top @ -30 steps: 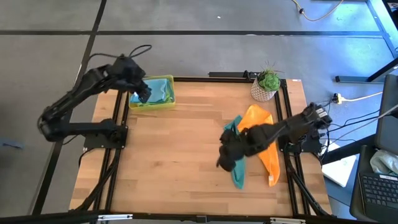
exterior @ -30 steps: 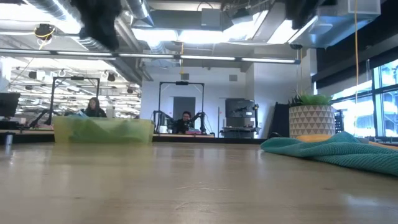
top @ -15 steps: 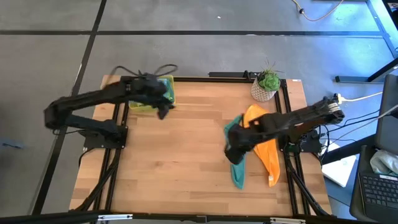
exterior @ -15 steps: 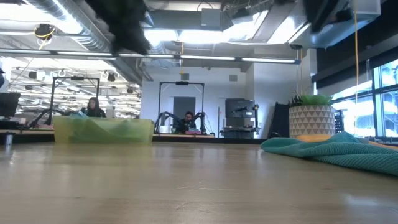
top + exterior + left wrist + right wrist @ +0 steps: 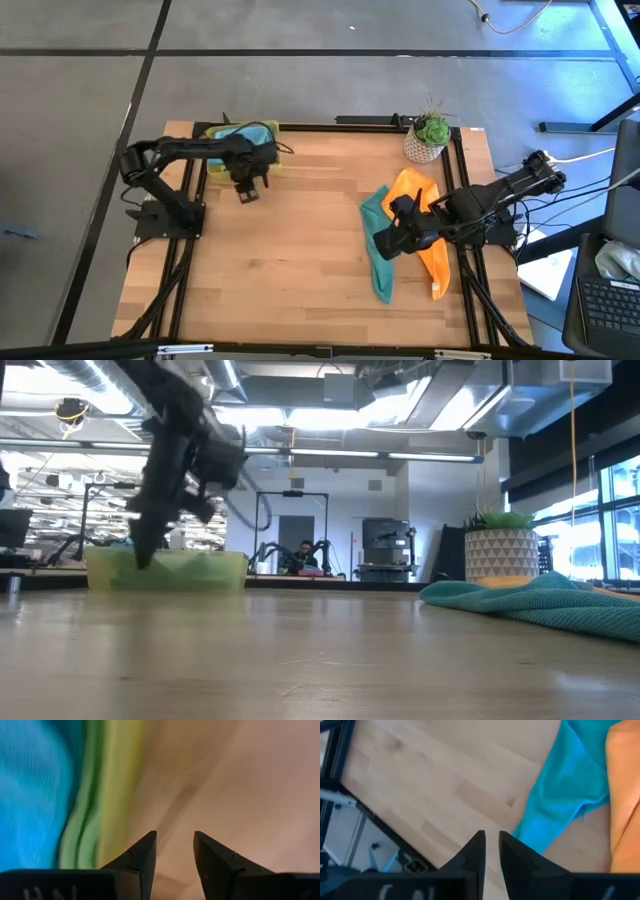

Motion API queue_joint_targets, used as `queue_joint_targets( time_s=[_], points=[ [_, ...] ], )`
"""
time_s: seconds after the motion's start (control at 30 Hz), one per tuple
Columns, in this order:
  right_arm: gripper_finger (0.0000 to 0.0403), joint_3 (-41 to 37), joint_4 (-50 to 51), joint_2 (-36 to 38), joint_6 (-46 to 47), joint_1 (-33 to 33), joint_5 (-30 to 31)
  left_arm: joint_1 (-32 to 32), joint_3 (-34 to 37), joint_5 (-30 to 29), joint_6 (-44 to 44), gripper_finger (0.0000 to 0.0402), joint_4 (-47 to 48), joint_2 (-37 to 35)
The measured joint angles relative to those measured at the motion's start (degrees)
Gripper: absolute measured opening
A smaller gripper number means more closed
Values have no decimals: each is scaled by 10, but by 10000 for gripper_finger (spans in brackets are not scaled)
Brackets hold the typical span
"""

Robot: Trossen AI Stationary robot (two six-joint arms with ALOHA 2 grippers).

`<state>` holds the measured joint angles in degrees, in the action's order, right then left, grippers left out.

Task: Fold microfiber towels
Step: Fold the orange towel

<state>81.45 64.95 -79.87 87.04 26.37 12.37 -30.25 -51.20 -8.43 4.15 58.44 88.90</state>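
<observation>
A teal towel (image 5: 379,270) lies crumpled on the table at the right, beside an orange towel (image 5: 436,265). A light blue towel (image 5: 246,135) lies in the yellow-green tray (image 5: 214,168) at the far left. My left gripper (image 5: 247,191) points down, low over the bare wood just off the tray's near right corner, open with nothing between its fingers (image 5: 175,840). My right gripper (image 5: 384,246) hangs raised over the teal towel (image 5: 565,795). Its fingers (image 5: 491,837) stand a narrow gap apart and touch nothing.
A potted plant (image 5: 427,140) stands at the far right corner. Black frame rails run along the table's left and right edges. Bare wood lies between the tray and the two towels. In the low view the tray (image 5: 165,570) is behind my left arm.
My left gripper has shifted a little toward the table's near side. It has then dropped until it points down close to the wood beside the tray. My right gripper has drawn a little toward the right edge, risen and rolled its wrist. The towels have stayed where they were.
</observation>
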Motion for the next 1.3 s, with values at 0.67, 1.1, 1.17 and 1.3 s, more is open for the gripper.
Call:
queue_joint_targets(
  time_s=[0.67, 1.1, 1.17, 1.3],
  points=[
    [54, -17, 209, -2, -102, -69, 1, -153, 41, -46, -32, 121, 112, -107],
    [69, -298, 25, 160, -372, -318, -204, -84, -80, 36, -248, 121, 166, -290],
    [85, -322, 20, 152, -427, -362, -230, -54, -104, 43, -285, 121, 146, -301],
    [127, -351, 5, 111, -531, -437, -236, 11, -143, 44, -346, 121, 91, -311]
  ],
)
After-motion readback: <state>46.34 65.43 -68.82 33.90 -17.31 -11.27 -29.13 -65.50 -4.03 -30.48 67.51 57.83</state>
